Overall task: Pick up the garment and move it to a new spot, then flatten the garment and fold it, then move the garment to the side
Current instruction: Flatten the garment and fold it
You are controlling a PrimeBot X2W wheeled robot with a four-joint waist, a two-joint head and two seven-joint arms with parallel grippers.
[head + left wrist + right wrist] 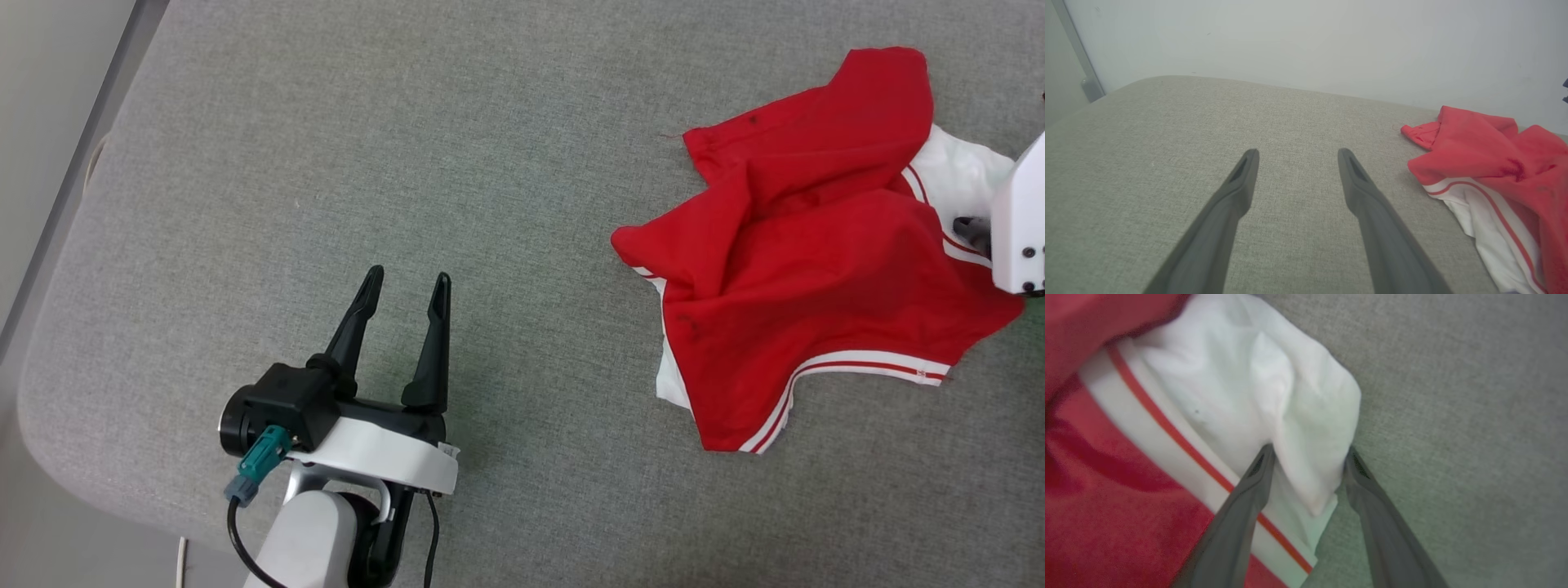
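A grey woven-fabric worktop (490, 163) fills most of the head view, with its rounded corner at the lower left. In the left wrist view a plain pale wall (1306, 41) rises behind it.

The garment (816, 269) lies crumpled at the right of the head view. It is bright red, with white panels and red-and-white striped trim showing along its lower and right edges.

The left gripper (408, 276) sits at the lower left, well apart from the garment. Its two dark fingers are spread over bare fabric with nothing between them.

The right arm's white housing (1020, 220) enters at the right edge, over the garment's white sleeve area.

In the right wrist view the right gripper (1309, 450) is spread wide. One finger stands on each side of a puffed fold of the white panel (1229, 375), and the tips touch the cloth. The fold is not yet squeezed flat.
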